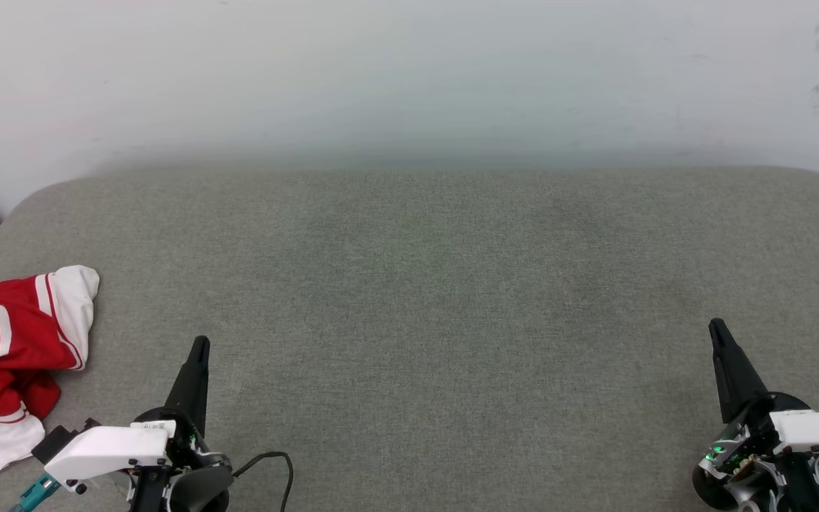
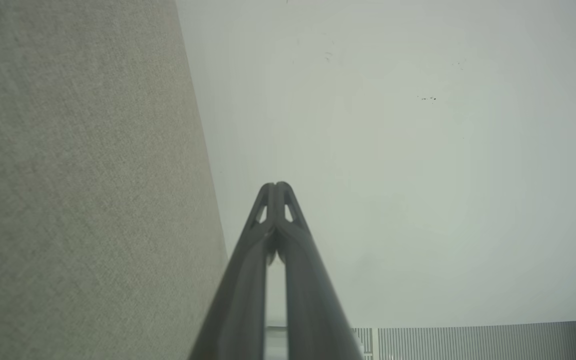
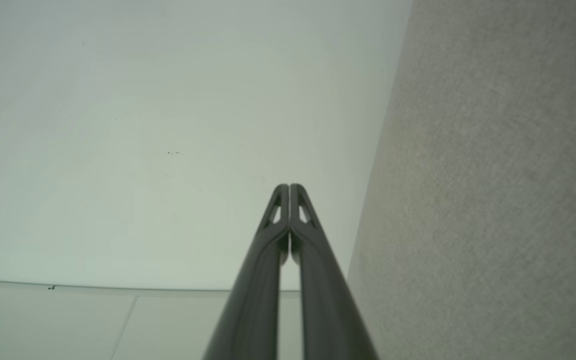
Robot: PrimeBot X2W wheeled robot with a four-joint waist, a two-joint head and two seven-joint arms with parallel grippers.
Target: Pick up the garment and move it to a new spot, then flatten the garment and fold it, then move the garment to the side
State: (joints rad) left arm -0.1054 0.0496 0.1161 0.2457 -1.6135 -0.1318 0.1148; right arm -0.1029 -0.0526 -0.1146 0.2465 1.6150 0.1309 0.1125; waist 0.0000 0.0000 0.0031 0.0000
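Nothing legible right now: the small white label (image 1: 156,425) on the left gripper (image 1: 200,345) carries dark marks too tiny to read, and the bunched folds of the garment (image 1: 15,334) turn up no lettering that can be made out

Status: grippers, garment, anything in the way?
Left gripper shut, empty; right gripper shut, empty. Garment crumpled on grey cushion, left edge, ungripped. Nothing in the way.
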